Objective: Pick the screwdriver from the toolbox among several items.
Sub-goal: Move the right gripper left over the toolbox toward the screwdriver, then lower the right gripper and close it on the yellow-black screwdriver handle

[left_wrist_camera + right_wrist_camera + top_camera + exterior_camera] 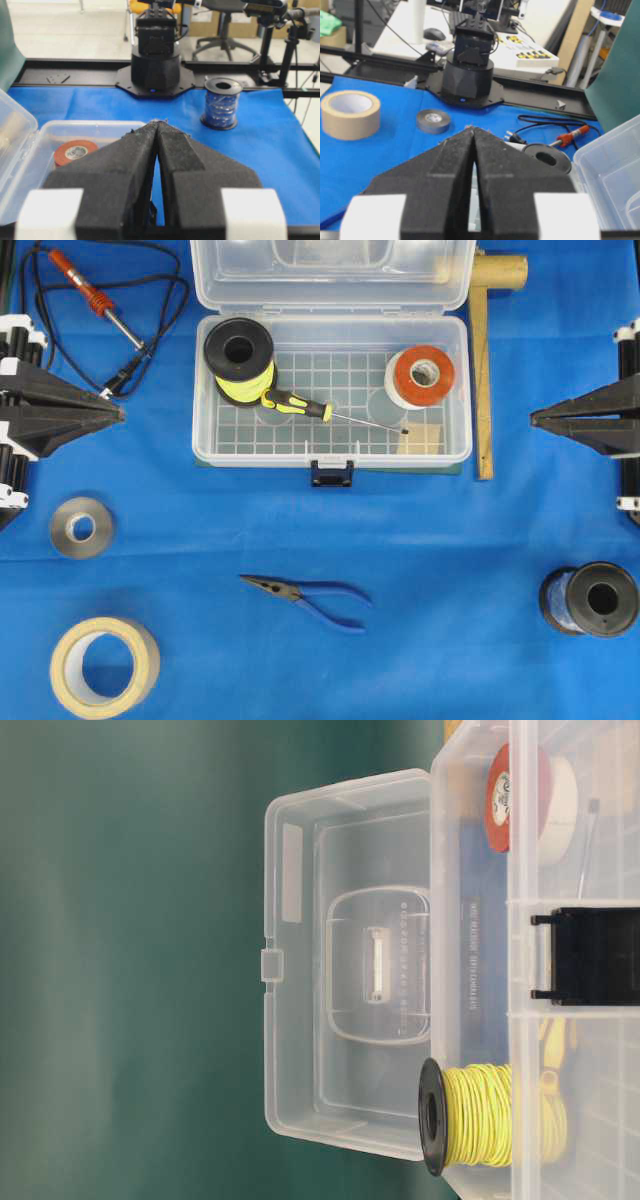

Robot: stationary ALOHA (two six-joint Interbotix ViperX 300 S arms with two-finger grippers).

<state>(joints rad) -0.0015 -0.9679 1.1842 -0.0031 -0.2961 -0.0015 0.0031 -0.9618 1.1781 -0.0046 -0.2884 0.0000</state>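
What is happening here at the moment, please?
Nothing is being handled yet. The left hand and the right hand are both shut and empty, parked at the two sides of the table, apart from the open toolbox. The screwdriver lies inside it, its handle against a spool of yellow wire and its shaft pointing toward a roll of red tape. Picking it up has not begun.

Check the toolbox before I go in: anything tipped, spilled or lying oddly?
Nothing spilled or damaged. The screwdriver lies diagonally on the toolbox floor, its handle tucked against the yellow wire spool, which stands upright. The red tape roll lies flat.
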